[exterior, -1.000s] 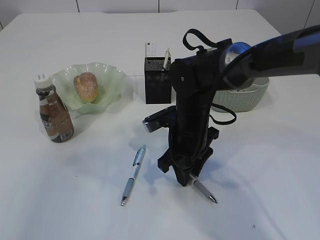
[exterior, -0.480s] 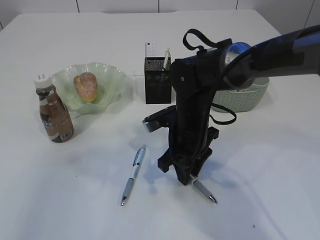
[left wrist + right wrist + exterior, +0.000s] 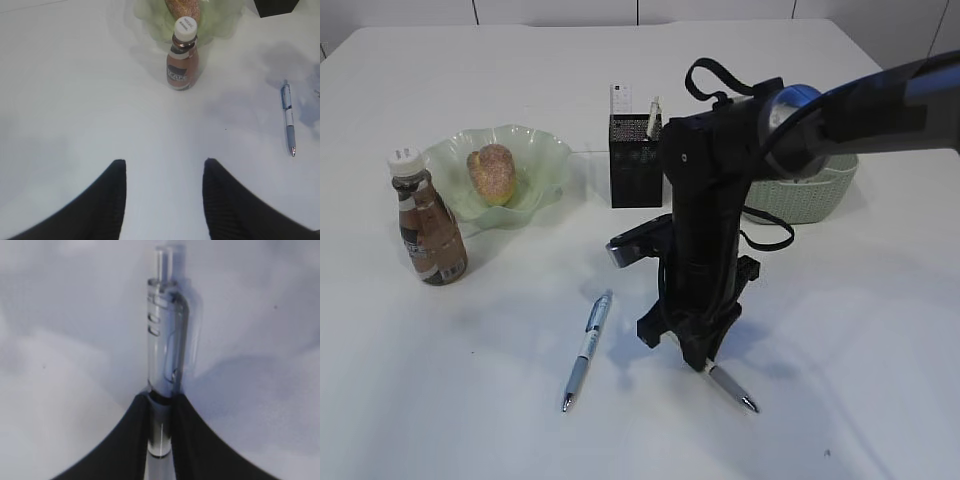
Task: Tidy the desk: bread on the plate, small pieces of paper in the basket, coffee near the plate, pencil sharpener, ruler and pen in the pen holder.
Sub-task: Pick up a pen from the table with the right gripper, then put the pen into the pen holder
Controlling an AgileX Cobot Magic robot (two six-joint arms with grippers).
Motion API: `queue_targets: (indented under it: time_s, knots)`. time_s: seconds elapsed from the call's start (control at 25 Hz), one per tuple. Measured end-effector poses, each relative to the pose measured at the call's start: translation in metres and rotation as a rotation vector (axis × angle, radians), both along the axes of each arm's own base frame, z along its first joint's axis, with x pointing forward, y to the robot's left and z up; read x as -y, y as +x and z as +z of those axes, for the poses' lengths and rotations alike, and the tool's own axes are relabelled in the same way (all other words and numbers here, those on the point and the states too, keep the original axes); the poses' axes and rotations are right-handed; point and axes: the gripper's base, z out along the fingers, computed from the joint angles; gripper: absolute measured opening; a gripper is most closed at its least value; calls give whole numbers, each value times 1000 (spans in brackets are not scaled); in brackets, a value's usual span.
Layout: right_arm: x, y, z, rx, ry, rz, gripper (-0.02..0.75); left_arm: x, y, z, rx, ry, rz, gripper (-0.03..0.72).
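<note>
Right gripper (image 3: 698, 362), lower centre of frame, has its fingers (image 3: 120, 440) pinched on a clear pen (image 3: 167, 355) lying on the desk (image 3: 840, 330) (a second pen (image 3: 587, 349) lies to its left), while the left gripper (image 3: 165, 200) hovers high above the desk, fingers apart and empty.

I am seeing only the tip end of the grasped pen (image 3: 732, 388) poking out below the right arm (image 3: 705, 255), which is covering part of the basket (image 3: 810, 200). In my left wrist view the plate (image 3: 220, 20) and bread (image 3: 181, 7) are running off the top edge.
</note>
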Motion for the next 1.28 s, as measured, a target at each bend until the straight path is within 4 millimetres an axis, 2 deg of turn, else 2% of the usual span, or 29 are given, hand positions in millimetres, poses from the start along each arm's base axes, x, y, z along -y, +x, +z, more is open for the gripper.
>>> queue_targets:
  time_s: [0.2,0.6,0.68,0.72,1.0,1.28]
  knots:
    - [-2,4,7,-9,-2,4,134,0,0,0,0,0,0,349]
    - [-17,30,48,130,78,-44,134,0,0,0,0,2,1,349]
    - [-17,30,48,130,78,-44,134,0,0,0,2,3,1,349]
    - [-21,39,65,193,99,-42,134,0,0,0,2,3,1,349]
    - [-24,58,108,363,119,-46,134,0,4,4,56,-2,-1,349]
    - [-27,74,131,546,159,-45,134,-2,6,6,101,20,7,350]
